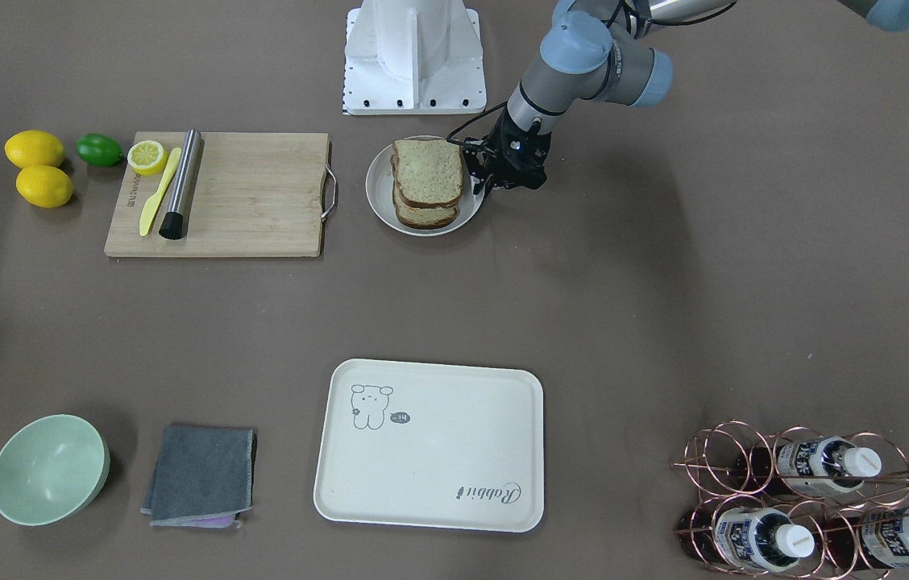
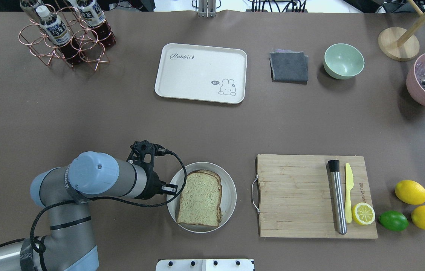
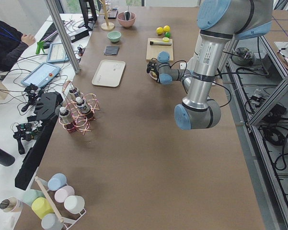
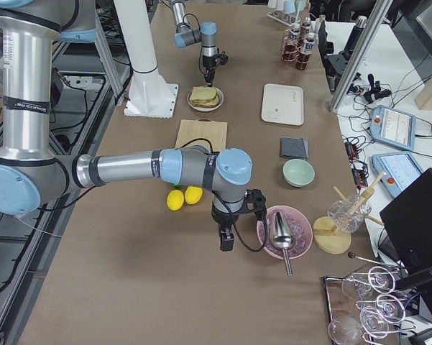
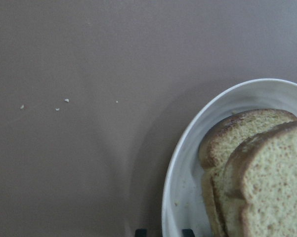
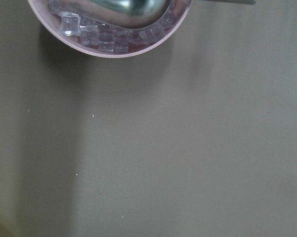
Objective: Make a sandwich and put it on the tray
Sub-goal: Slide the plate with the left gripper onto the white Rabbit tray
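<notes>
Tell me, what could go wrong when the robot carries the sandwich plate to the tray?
1. The left gripper sits at just one edge of the plate, so lifted from there the plate could tip.
2. The sandwich slices are stacked a bit crooked, so the top one might slide off.
3. The tray is close by, but the plate could still wobble on the short trip.
</notes>
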Controlling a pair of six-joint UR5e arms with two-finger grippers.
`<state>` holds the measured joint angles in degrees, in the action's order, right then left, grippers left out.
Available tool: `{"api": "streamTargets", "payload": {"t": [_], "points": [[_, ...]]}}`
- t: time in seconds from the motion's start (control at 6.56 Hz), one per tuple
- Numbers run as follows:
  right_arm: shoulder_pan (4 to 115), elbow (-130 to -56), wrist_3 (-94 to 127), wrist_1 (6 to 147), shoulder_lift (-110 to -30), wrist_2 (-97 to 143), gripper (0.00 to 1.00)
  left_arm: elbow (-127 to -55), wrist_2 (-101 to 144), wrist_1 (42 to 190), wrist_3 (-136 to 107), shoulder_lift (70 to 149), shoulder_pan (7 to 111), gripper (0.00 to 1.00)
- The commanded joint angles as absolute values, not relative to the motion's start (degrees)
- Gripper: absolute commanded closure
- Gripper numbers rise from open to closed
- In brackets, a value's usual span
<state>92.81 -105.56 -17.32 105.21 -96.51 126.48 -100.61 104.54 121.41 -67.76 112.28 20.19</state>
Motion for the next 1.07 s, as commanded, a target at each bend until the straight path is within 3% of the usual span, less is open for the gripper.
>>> {"api": "streamTargets", "payload": {"t": [0.0,0.61,0.92], "points": [[92.81,-105.56,-17.31,105.21,-96.59,126.39,0.0,-100.55,104.94,122.43,-67.76,112.15,21.09,1.0],[92.81,-102.24,-17.67,103.29,-96.24,126.47,0.0,-98.8,118.75,123.22,-67.59,112.67,31.77,1.0],[92.81,-100.73,-17.67,100.37,-96.68,126.47,0.0,-90.66,125.73,123.22,-67.59,119.49,38.37,1.0]]}}
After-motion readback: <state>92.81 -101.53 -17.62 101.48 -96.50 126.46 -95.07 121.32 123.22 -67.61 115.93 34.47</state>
